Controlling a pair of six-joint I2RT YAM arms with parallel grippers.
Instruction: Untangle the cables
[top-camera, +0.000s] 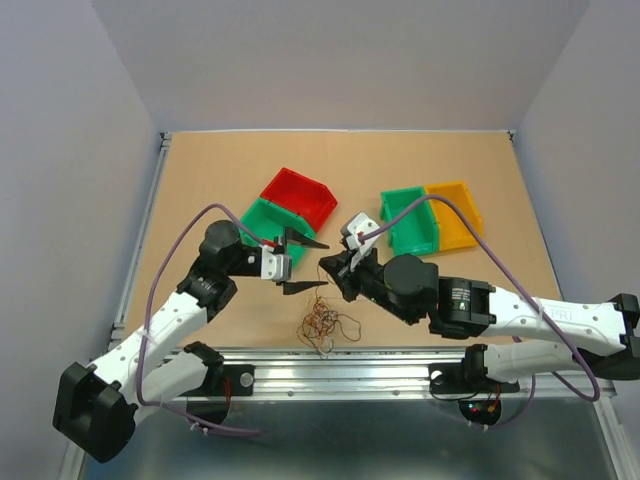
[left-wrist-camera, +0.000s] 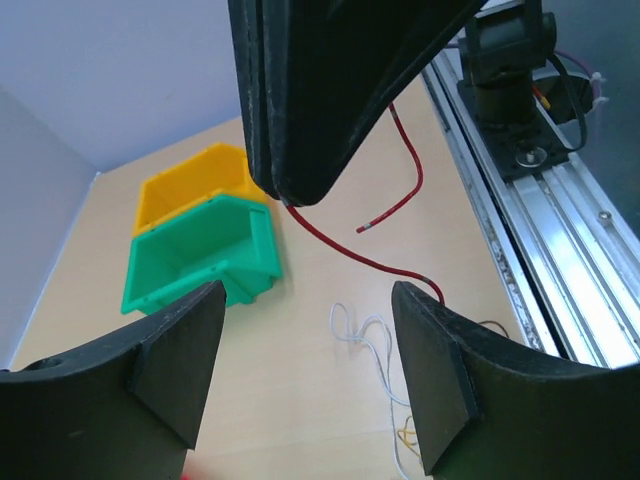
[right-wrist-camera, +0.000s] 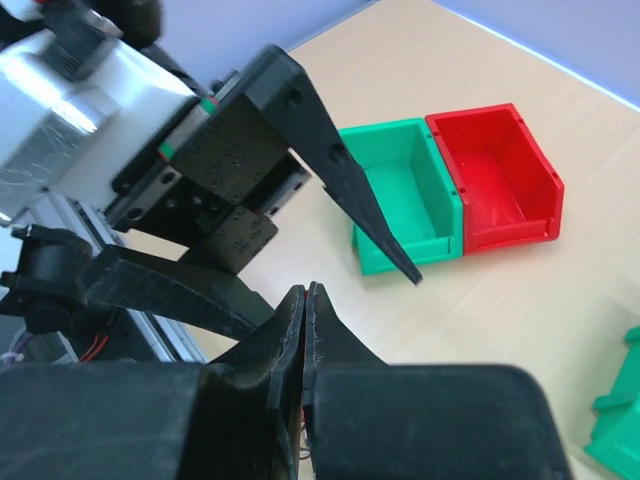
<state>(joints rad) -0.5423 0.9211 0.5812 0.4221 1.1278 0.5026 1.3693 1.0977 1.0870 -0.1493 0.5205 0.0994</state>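
Separation step: right gripper pinches a red cable above the tangle; left gripper (fingers spread) should grasp it next.

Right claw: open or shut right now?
Shut. The right claw closes with no gap, and the left wrist view shows a red cable hanging from its tip.

arms: white links, black joints | purple cables along each | left end effector: black tapered fingers
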